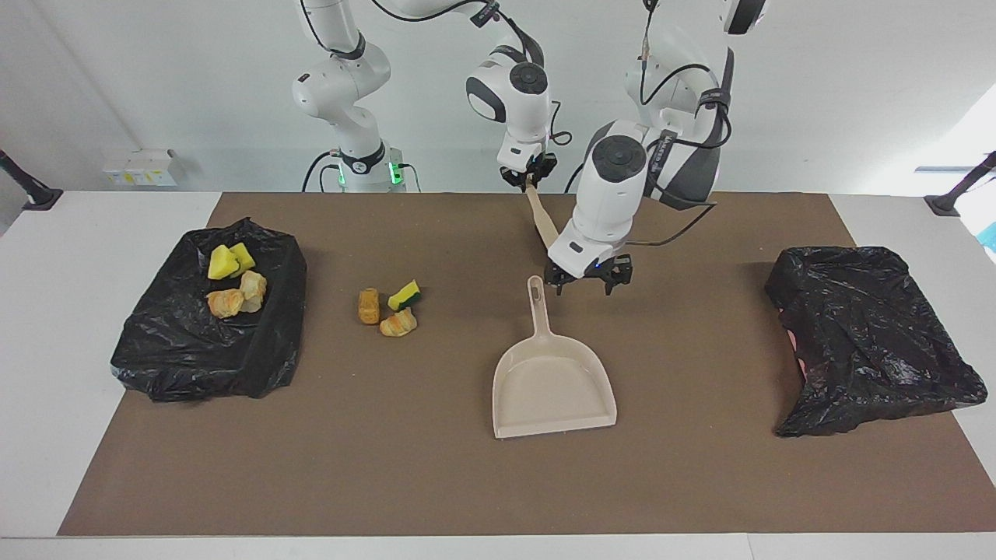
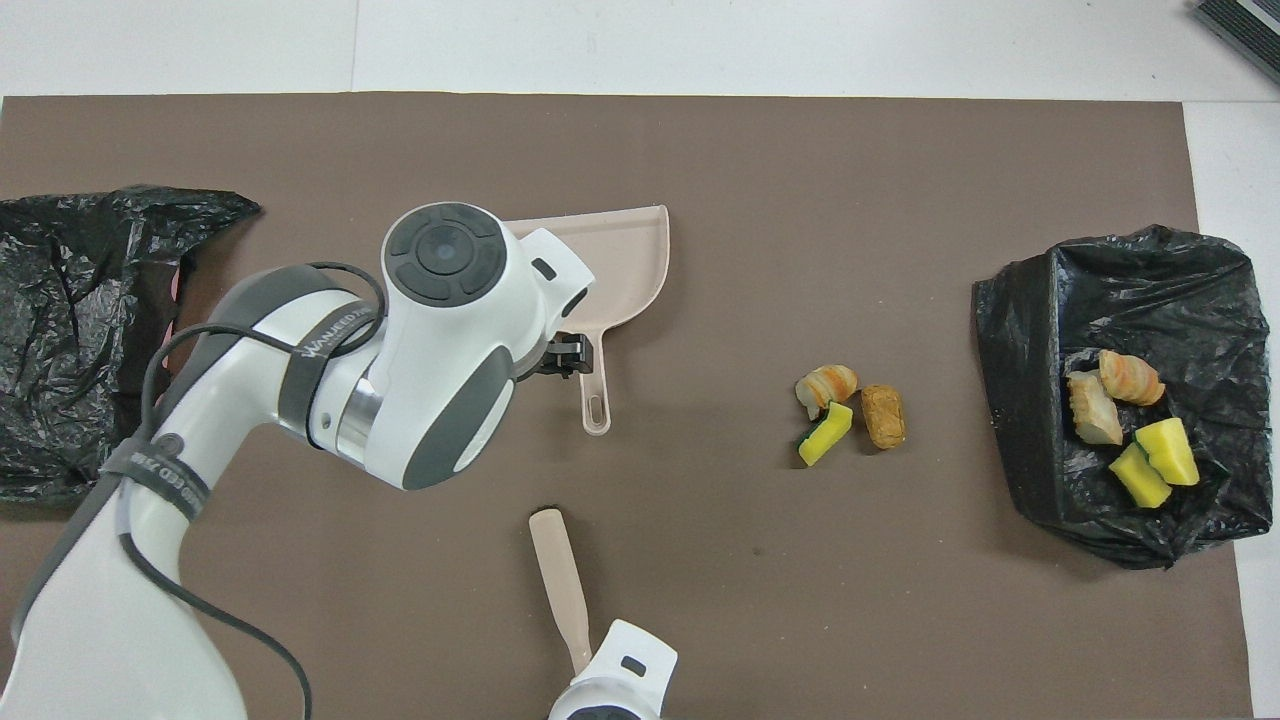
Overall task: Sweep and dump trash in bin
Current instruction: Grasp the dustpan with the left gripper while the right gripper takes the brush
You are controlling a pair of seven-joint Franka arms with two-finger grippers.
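1. The beige dustpan [image 1: 554, 385] lay flat near the middle of the brown mat [image 1: 467, 482], its handle pointing toward the robots and its open mouth away from them.
2. The left gripper [image 1: 588, 278] hung low just beside the dustpan's handle, toward the left arm's end of the table, with its fingers spread apart and nothing between them.
3. The right gripper [image 1: 528, 176] was clamped on the handle end of the brush [image 1: 542, 218], over the mat's edge nearest the robots in line with the dustpan.
4. The brush slanted down from that gripper toward the dustpan's handle; its bristle end was hidden by the left arm in the facing view.
5. Three pieces of trash [image 1: 389, 307] lay together on the mat beside the dustpan, toward the right arm's end: a sponge chunk and two bread toys.
6. Four more pieces [image 1: 233, 280] sat in the black-lined bin [image 1: 194, 350], well apart from the dustpan at the right arm's end of the table.
7. A second black bag [image 1: 864, 334] lay well apart from the dustpan at the left arm's end.
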